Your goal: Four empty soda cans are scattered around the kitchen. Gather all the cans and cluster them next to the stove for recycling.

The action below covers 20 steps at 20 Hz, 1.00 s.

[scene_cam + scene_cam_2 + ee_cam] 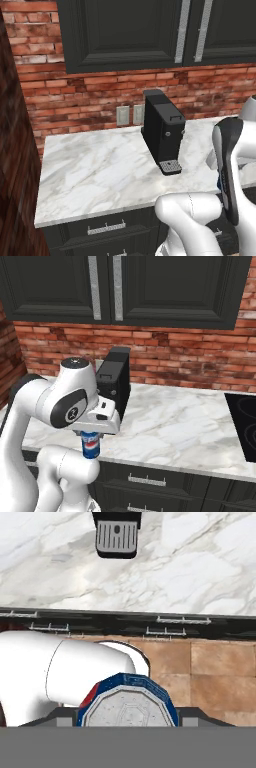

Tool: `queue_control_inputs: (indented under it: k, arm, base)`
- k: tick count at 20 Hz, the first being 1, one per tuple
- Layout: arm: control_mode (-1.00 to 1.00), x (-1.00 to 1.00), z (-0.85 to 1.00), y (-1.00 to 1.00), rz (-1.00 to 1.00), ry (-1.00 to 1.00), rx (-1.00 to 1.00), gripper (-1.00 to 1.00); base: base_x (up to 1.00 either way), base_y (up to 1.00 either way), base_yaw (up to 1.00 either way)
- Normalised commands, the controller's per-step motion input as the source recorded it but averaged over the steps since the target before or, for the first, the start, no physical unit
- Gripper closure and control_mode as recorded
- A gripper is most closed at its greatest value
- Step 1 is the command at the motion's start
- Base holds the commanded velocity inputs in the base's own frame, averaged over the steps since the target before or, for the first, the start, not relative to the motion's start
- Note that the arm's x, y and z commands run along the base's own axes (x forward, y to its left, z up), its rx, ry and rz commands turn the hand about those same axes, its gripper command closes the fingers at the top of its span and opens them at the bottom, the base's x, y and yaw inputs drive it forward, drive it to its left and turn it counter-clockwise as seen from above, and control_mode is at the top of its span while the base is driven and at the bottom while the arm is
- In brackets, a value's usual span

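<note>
A blue soda can (90, 445) with a white-red logo hangs upright under my hand, and my gripper (91, 439) is shut on it. It is held just in front of the counter's front edge, above the floor. From the hand view I look down on the soda can's silver top (128, 706), with a dark finger on each side of my gripper (128, 718). The stove (243, 423), a flat black cooktop, lies on the counter at the far right, well away from the can.
A black coffee machine (114, 380) (163, 131) stands on the white marble counter (180, 426) just behind my hand. Black drawers with silver handles (146, 480) run below the counter. Terracotta floor tiles (215, 672) lie beneath the can. Black cabinets (165, 286) hang overhead.
</note>
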Motion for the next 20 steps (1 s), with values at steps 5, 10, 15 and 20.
queue_control_inputs:
  k: [5,10,15,20]
  arm:
    - [-1.0,0.0,0.19,0.0,0.0,0.0,-0.01,1.0]
    - [-1.0,0.0,0.42,0.0,0.0,0.0,0.0,1.0]
    - [-1.0,0.0,0.42,0.0,0.0,0.0,0.0,1.0]
    - [1.0,-0.01,0.03,-0.09,0.0,-0.02,0.0,1.0]
  base:
    - [0.0,0.0,0.0]
    - [0.0,0.0,0.0]
    - [0.0,0.0,0.0]
    - [-0.05,-0.29,0.02]
